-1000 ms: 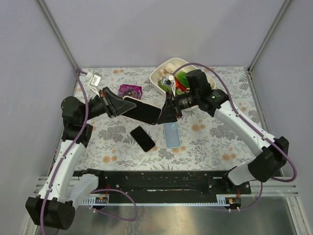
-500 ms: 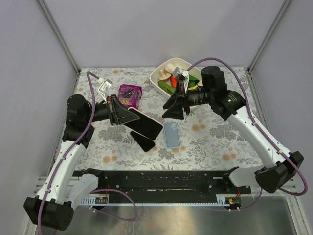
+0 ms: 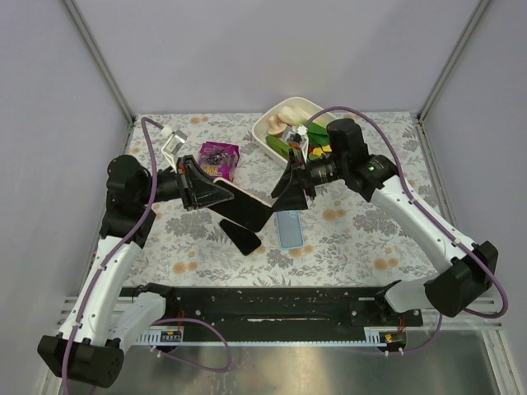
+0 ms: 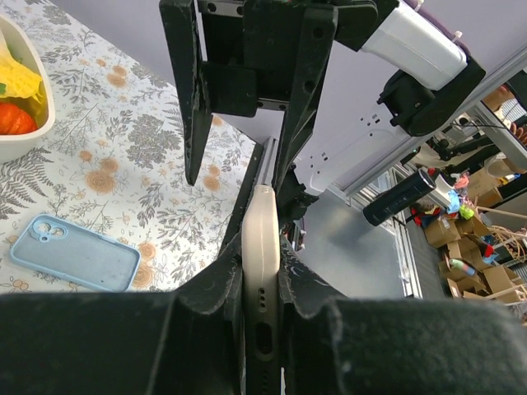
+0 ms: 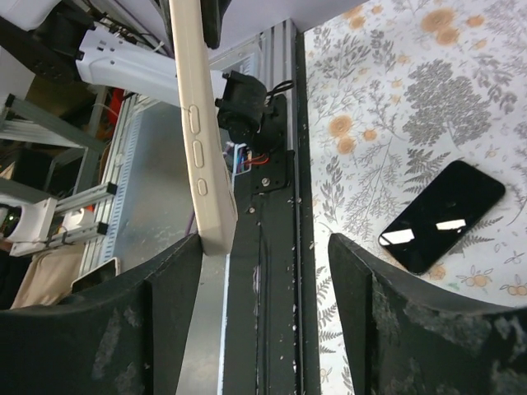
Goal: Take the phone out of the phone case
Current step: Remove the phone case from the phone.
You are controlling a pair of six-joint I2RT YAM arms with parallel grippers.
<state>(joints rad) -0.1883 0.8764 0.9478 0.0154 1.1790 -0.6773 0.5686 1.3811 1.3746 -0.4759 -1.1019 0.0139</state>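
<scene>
Cased phone (image 3: 244,211): slim slab w/ black face and cream surround, rounded corners. It's held tilted in the air over the mid tabletop (image 3: 354,239), just above a loose black phone (image 3: 244,240) and beside an empty light-blue case (image 3: 288,228) lying flat.

L gripper (image 3: 222,197) is clamped on one end of it, fingers pressed to both flat sides. R gripper (image 3: 284,200) sits at the free end w/ jaws spread wide, nothing pinched.

Top view gives only the dark face. L wrist view is edge-on: cream rim (image 4: 259,239) squeezed between the pads (image 4: 262,284), w/ slots in the end. It also shows the blue case (image 4: 74,259) w/ its camera cutout.

R wrist view shows the long cream side (image 5: 198,123) w/ three side buttons. Its tip is inside the gap (image 5: 263,247), close to one finger (image 5: 173,288); contact can't be told. The black phone (image 5: 440,216) appears here, glossy, near the tabletop's front edge.
</scene>
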